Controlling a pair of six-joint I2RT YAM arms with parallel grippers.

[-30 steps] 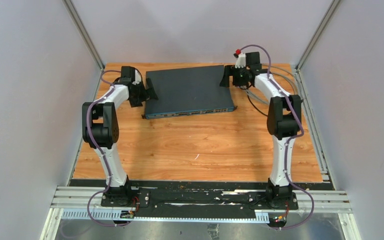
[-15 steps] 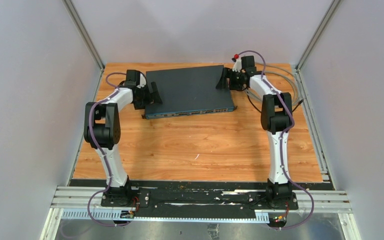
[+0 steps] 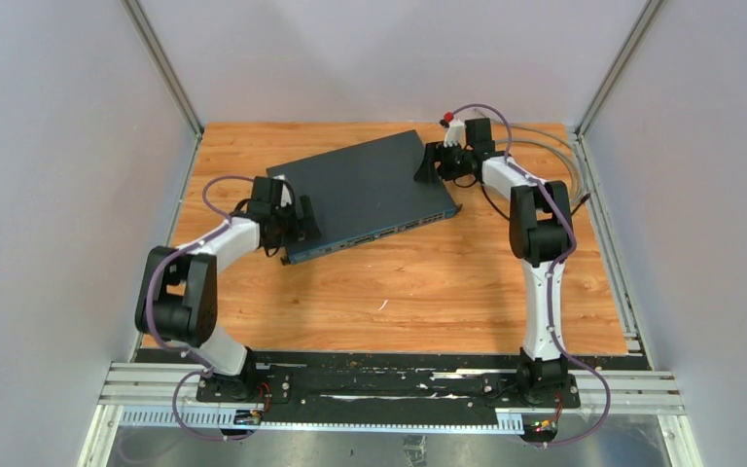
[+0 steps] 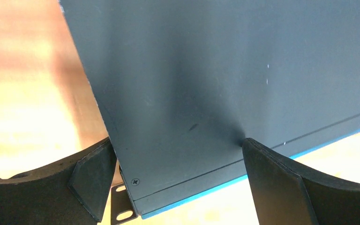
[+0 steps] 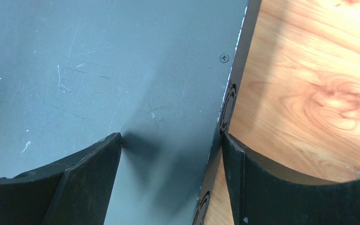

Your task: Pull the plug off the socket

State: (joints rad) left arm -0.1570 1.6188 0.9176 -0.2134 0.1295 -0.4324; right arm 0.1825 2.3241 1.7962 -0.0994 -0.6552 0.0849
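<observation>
A flat dark-grey network switch (image 3: pixel 365 190) lies skewed on the wooden table, its port row (image 3: pixel 389 229) facing near-right. My left gripper (image 3: pixel 297 226) is open astride the near-left corner. In the left wrist view (image 4: pixel 178 142), one finger (image 4: pixel 91 176) stands beside the switch's (image 4: pixel 215 70) side and the other (image 4: pixel 272 178) rests on its top. My right gripper (image 3: pixel 428 163) is open astride the far-right edge. In the right wrist view (image 5: pixel 171 136), one finger (image 5: pixel 89 173) is on the switch's (image 5: pixel 98 56) top and the other (image 5: pixel 253 183) against the vented side (image 5: pixel 227 105). The plug and socket are hidden.
Grey cables (image 3: pixel 545 146) and a black cable (image 3: pixel 491 199) lie at the back right, behind the right arm. A metal mounting ear (image 4: pixel 122 213) sticks out at the switch's near-left corner. Grey walls close the table on three sides.
The switch has turned counterclockwise: its left end swung toward the near edge with my left gripper. My right gripper shifted left along the far-right edge, and its jaws narrowed slightly.
</observation>
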